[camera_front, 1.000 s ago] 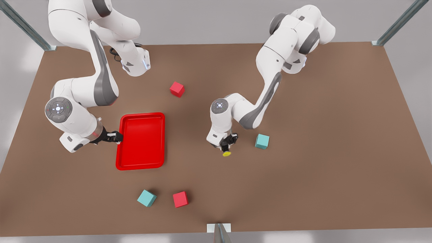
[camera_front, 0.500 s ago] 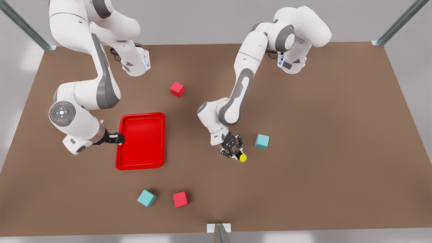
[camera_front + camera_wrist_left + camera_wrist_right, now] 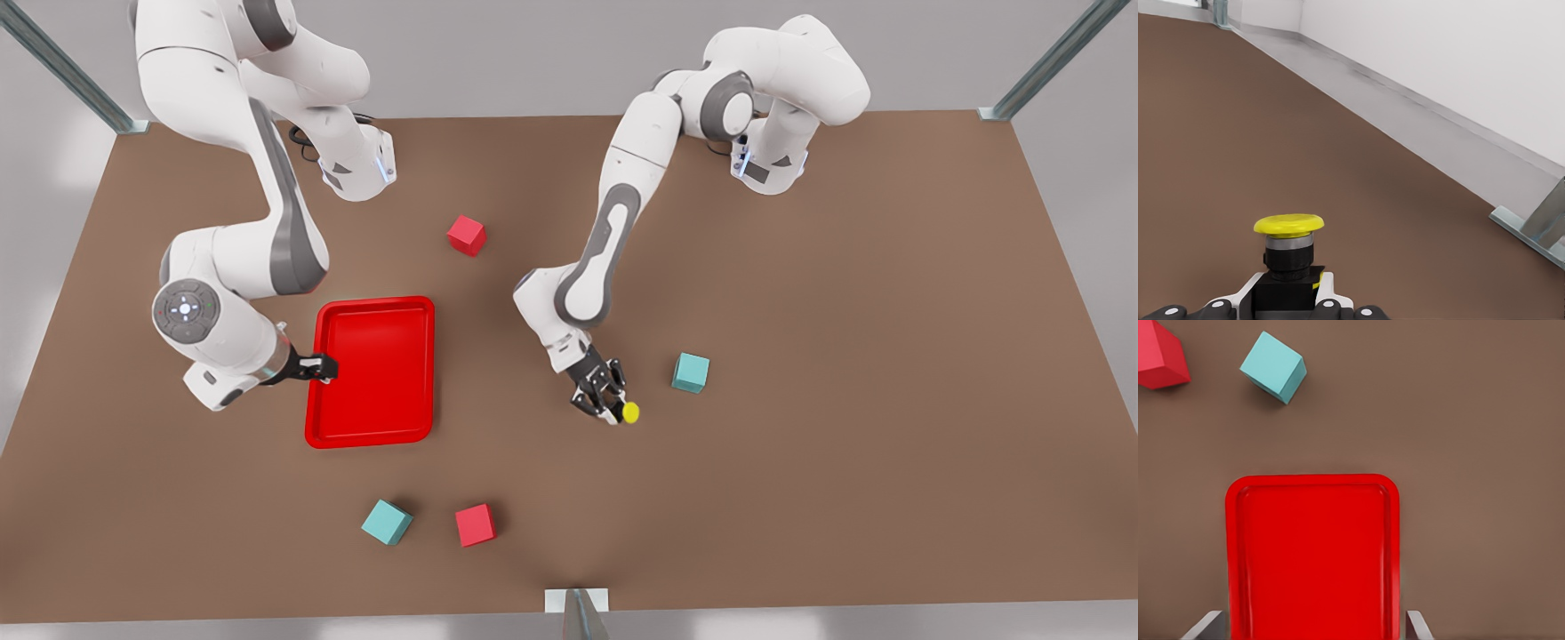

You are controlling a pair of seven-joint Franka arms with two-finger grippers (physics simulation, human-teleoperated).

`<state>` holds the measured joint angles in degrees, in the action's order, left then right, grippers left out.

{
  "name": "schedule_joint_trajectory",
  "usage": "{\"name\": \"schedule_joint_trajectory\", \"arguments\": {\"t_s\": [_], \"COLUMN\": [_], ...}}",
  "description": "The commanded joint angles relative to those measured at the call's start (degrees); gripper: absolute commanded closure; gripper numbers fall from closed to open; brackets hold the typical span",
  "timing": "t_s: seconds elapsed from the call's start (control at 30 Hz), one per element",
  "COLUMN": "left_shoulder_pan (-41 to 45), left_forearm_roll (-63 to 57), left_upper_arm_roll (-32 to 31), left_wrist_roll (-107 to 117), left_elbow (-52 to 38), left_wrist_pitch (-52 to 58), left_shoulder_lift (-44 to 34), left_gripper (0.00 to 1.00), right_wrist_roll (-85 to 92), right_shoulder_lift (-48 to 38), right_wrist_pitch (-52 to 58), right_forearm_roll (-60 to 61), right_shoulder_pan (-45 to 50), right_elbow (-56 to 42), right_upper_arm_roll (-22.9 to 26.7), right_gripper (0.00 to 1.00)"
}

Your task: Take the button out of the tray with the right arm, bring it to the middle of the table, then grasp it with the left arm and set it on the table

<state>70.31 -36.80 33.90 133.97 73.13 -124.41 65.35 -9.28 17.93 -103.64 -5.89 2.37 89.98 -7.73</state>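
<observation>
**Left gripper has the button, low over mid-table**

Centre of the front view: the left gripper [image 3: 610,402] is angled down toward the table [image 3: 845,427], jaws narrowed onto the body of the button [image 3: 629,412], whose yellow cap pokes out toward the front view's right. From the left wrist view the button [image 3: 1289,250] sits upright between the fingertips [image 3: 1327,305], yellow cap on top, black neck below, with bare brown tabletop beyond it. Whether the button touches the table I cannot tell. Just to its upper right in the front view rests a teal cube [image 3: 691,372], near but apart.

Over on the front view's left, the right gripper [image 3: 322,366] hangs at the left rim of the tray [image 3: 373,307], pointing across it. The right wrist view looks down on the tray [image 3: 1235,540], and its fingers [image 3: 1205,625] stand wide, one on each side of the tray's width, holding nothing.

Scattered elsewhere in the front view: a red cube [image 3: 467,235] in the upper middle, and a second teal cube [image 3: 387,522] beside another red cube [image 3: 475,524] at lower centre.
</observation>
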Motion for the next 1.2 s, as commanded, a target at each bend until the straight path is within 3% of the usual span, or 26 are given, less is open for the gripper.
{"name": "schedule_joint_trajectory", "arguments": {"t_s": [0.0,0.43,1.0,1.17], "left_shoulder_pan": [0.26,1.58,2.11,2.81], "left_forearm_roll": [-2.76,-3.99,-4.78,-4.78], "left_upper_arm_roll": [-0.06,-1.29,-1.29,-1.29], "left_wrist_roll": [12.02,0.50,-0.82,-1.35], "left_elbow": [0.17,0.26,0.26,0.26], "left_wrist_pitch": [2.41,11.11,14.63,15.77], "left_shoulder_lift": [0.04,1.89,3.03,3.82], "left_gripper": [0.63,0.63,0.63,0.63], "right_wrist_roll": [0.05,-0.04,-0.04,0.93], "right_shoulder_lift": [0.09,-0.44,0.97,-2.81], "right_wrist_pitch": [-1.12,-1.83,-2.36,2.92], "right_forearm_roll": [0.00,0.09,0.44,0.53], "right_shoulder_pan": [0.01,-0.43,0.01,-0.61], "right_elbow": [0.11,0.72,0.81,0.11], "right_upper_arm_roll": [-0.01,-0.10,-0.01,-0.10], "right_gripper": [0.00,0.00,0.00,0.00]}}
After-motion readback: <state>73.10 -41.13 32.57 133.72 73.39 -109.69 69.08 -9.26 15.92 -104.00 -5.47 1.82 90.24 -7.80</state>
